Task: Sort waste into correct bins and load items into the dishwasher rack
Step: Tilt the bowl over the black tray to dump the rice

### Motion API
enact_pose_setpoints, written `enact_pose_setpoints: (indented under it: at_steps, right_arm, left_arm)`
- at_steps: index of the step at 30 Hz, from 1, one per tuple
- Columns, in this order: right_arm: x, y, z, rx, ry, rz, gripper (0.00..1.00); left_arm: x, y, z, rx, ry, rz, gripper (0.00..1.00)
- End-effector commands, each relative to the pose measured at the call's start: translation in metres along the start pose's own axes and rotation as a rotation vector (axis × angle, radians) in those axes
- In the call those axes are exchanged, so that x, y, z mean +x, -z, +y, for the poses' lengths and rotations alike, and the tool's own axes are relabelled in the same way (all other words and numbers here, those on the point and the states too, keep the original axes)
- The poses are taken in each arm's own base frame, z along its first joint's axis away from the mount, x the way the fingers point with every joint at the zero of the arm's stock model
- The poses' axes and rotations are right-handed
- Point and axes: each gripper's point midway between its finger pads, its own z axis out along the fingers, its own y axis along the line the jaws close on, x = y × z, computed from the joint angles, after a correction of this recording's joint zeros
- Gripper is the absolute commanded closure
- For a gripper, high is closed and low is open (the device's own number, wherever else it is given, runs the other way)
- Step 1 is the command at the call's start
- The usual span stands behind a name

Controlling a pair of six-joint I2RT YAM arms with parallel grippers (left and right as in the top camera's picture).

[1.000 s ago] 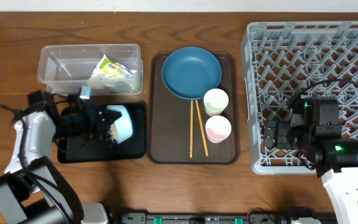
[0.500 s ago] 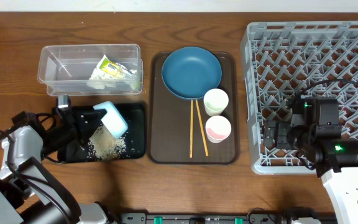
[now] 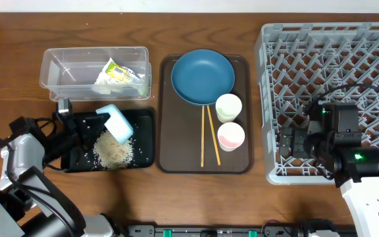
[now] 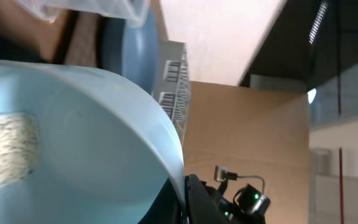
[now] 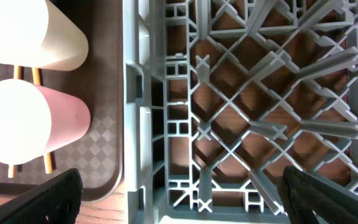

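Over the black tray (image 3: 145, 157) — the bowl (image 3: 117, 124) is tipping steeply.
The left gripper (image 3: 92, 122) is clamping the bowl by its rim; it is showing white outside and pale blue inside, with a patch of grains clinging within, and a heap of rice (image 3: 112, 151) is lying on the tray beneath. The right gripper (image 3: 293, 143) is hanging wide open over the near corner of the rack (image 3: 374, 39) — holding nothing.

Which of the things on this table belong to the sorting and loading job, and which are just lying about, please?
Part of the job: white bowl, rice grains, black tray, clear tub, tissue and wrapper, blue dish, greenish cup, pinkish cup, chopsticks, dishwasher rack.

Just lying about: brown serving tray, wooden table.
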Motion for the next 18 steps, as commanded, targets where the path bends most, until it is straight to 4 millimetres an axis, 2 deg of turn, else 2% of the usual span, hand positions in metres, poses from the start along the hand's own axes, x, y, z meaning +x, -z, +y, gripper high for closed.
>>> enact_pose_setpoints:
  at_steps: [1, 3, 6, 8, 9, 12, 15, 18]
  right_arm:
    - [-0.006, 0.004, 0.003, -0.006, -0.004, -0.013, 0.01]
    - [-0.005, 0.004, 0.003, -0.006, -0.004, -0.012, 0.01]
    - [-0.005, 0.004, 0.003, -0.006, -0.004, -0.01, 0.01]
    - [-0.005, 0.004, 0.003, -0.006, -0.004, -0.01, 0.01]
    - [-0.005, 0.004, 0.003, -0.006, -0.004, -0.01, 0.01]
    - [-0.005, 0.004, 0.003, -0.006, -0.004, -0.01, 0.01]
    - [-0.005, 0.004, 0.003, -0.006, -0.004, -0.01, 0.01]
    - [-0.005, 0.004, 0.003, -0.006, -0.004, -0.01, 0.01]
  left_arm:
    - [0.001, 0.002, -0.014, 0.07, -0.006, -0.007, 0.94]
    - [-0.001, 0.003, -0.017, 0.086, -0.035, -0.011, 0.94]
    - [-0.003, 0.005, 0.002, -0.018, 0.044, -0.023, 0.94]
    - [-0.002, 0.004, -0.016, 0.083, -0.043, -0.016, 0.94]
    - [-0.002, 0.004, -0.018, 0.093, -0.057, -0.015, 0.94]
    - [-0.005, 0.005, -0.009, 0.043, -0.044, -0.024, 0.94]
    - [-0.004, 0.005, -0.018, 0.095, -0.065, -0.021, 0.94]
    - [-0.007, 0.005, -0.014, 0.066, -0.097, -0.025, 0.94]
